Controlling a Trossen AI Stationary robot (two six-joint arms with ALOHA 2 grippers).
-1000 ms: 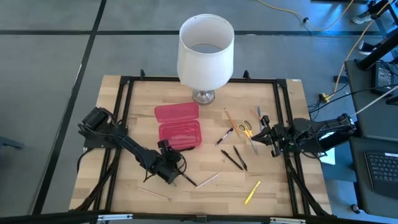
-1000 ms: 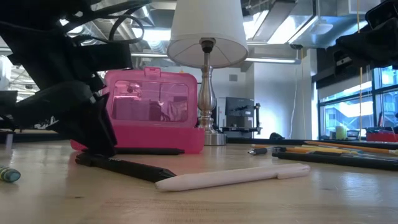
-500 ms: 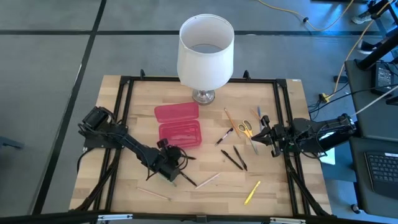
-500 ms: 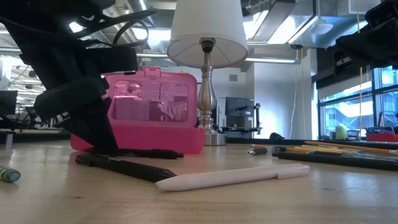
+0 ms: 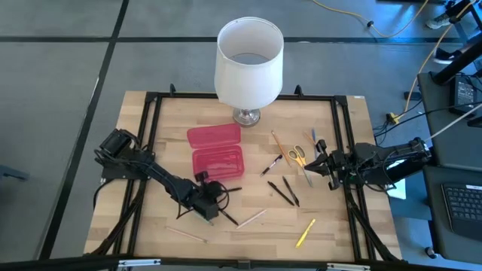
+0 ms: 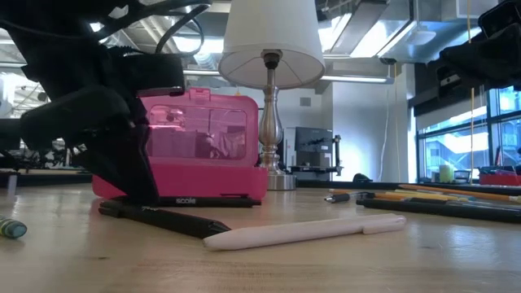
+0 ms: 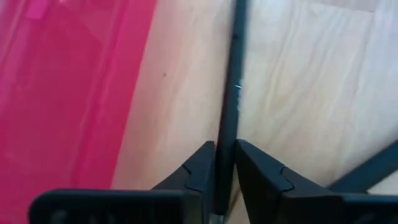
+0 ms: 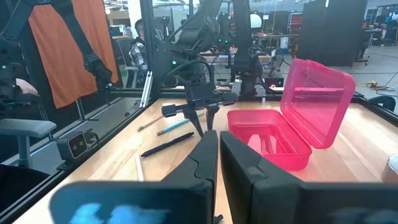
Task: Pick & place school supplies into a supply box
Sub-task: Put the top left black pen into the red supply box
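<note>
My left end effector (image 5: 214,200) sits low over the bench (image 5: 331,233), its fingers (image 7: 199,168) clamped on a black pen (image 7: 229,106) that lies just beside the front wall of the supply box (image 5: 218,162). The supply box stands open near the bench's middle with its lid (image 6: 199,122) upright, while a second black pen (image 6: 163,218) and a pale pen (image 6: 305,231) lie nearer the front edge. Farther off, my right end effector (image 5: 316,162) waits at the right side with fingers (image 8: 205,158) together, near the yellow-handled scissors (image 5: 298,155), and the lamp (image 5: 248,64) stands at the back.
</note>
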